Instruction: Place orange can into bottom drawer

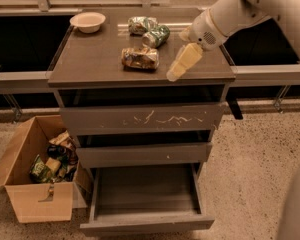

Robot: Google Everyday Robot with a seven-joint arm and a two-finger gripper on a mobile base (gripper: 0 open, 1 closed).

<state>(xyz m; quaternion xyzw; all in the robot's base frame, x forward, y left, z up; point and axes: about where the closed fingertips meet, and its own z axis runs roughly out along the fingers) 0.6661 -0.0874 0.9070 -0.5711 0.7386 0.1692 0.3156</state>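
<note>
Claw (pixel 176 72) near orange can (pixel 139 58); green can (pixel 158 34), seemingly, behind.

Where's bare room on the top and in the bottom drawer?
The bottom drawer is open, floor bare. The top is bare front-left, between bowl and orange can. Crowded rightward: green cans at back, pincer over the front edge.

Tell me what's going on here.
The gripper hangs over the right front edge of the cabinet top, just right of the orange can and not touching it. The can lies on its side, not yet picked up. The bottom drawer is pulled open and looks empty.
</note>
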